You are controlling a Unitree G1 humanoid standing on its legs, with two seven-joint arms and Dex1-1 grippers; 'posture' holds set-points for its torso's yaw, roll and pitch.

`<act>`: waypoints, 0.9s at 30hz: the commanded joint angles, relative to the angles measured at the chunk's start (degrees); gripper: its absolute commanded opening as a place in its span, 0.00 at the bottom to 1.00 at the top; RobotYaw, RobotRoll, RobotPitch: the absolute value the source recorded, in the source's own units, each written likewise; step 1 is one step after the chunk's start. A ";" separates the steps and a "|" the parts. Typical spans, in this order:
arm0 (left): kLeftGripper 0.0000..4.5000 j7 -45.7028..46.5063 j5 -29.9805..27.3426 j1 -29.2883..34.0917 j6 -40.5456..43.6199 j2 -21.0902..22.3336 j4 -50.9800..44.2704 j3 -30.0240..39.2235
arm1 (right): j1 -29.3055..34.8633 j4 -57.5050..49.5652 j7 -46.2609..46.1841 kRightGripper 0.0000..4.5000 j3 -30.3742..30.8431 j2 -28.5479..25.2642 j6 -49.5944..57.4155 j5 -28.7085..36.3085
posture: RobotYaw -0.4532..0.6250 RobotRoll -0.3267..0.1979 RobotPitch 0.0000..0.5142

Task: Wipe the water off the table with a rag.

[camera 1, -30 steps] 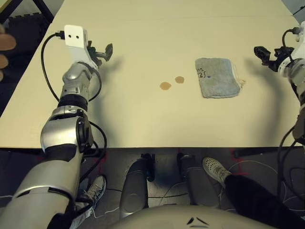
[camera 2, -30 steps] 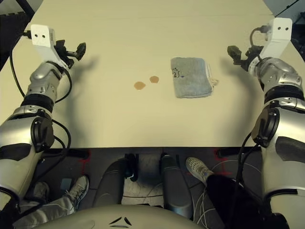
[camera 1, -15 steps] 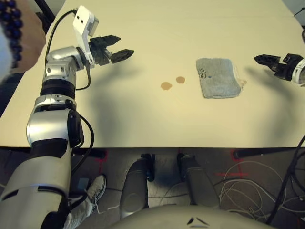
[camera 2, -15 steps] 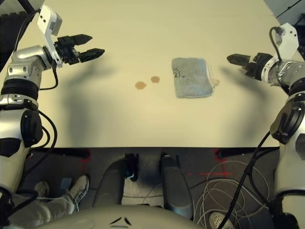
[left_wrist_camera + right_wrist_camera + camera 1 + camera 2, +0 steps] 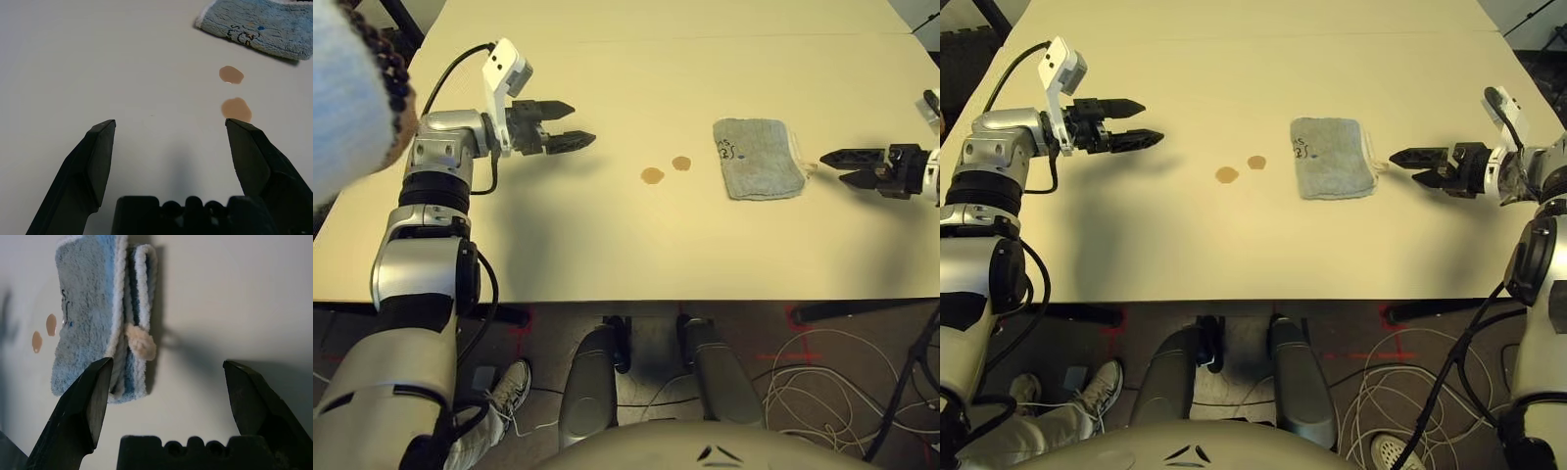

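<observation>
the right gripper point(image 5: 1408, 162) hangs low over the table point(image 5: 1234, 245) on the robot's right, its two black fingers spread apart with nothing between them and touching nothing; the fingertips point inward toward the rag point(image 5: 1332, 158) and stop just beside its right edge, with a small gap of bare tabletop between. in the right wrist view the same fingers point(image 5: 80, 413) stand wide apart, and the rag point(image 5: 93, 328) lies ahead of them, folded, so that its whitish edging shows as stacked layers along the side nearest the gripper, with a small cream knot or loop sticking out at that edge. the rag lies flat on the table right of centre, its long axis running away from the robot, the corner with the dark handwritten marks at the far left. just left of the rag, near but not touching it, sit the two small tan-brown spots of water point(image 5: 1241, 168), side by side, the right one slightly farther from the robot than the left. well apart to the left, the left gripper point(image 5: 1148, 120) is held above the table, its fingers parted and empty, pointing right toward the spots; in the left wrist view the water point(image 5: 234, 93) and the marked corner of the rag point(image 5: 259, 32) lie beyond its fingertips. at the far left edge a person's pale sleeve point(image 5: 347, 108) and dark beaded bracelet point(image 5: 393, 70) reach in.
</observation>
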 commanded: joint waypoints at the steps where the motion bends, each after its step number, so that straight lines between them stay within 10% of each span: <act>1: 1.00 -2.48 0.76 1.16 1.77 0.06 -1.64 -1.87 | -0.01 -0.18 0.47 1.00 -0.03 2.67 2.80 1.03 | 0.30 0.62 0.56; 27: 1.00 -5.49 1.42 0.57 2.84 -1.05 -1.99 -4.68 | -1.59 -2.08 -8.69 1.00 -4.85 16.68 0.18 6.34 | 0.28 0.62 0.59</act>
